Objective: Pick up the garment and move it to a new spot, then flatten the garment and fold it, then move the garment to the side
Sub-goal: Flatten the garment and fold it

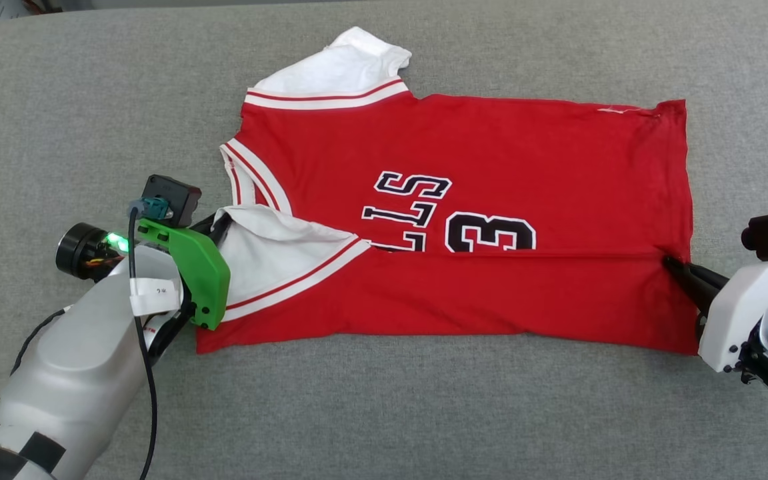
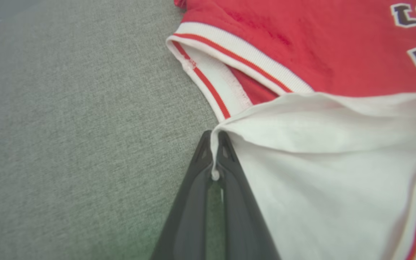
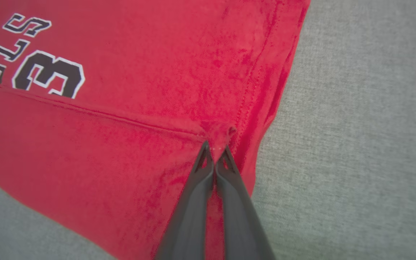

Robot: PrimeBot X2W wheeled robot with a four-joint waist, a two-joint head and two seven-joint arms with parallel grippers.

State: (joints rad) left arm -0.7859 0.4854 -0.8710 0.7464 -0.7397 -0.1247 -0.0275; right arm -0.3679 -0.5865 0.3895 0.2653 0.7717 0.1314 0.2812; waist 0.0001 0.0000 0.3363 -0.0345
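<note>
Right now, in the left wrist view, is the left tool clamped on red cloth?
No, the left tool pinches the edge of the white sleeve of the garment.

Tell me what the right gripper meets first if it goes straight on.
The right gripper is shut on the garment; straight on, it would probably meet more of its red cloth.
</note>
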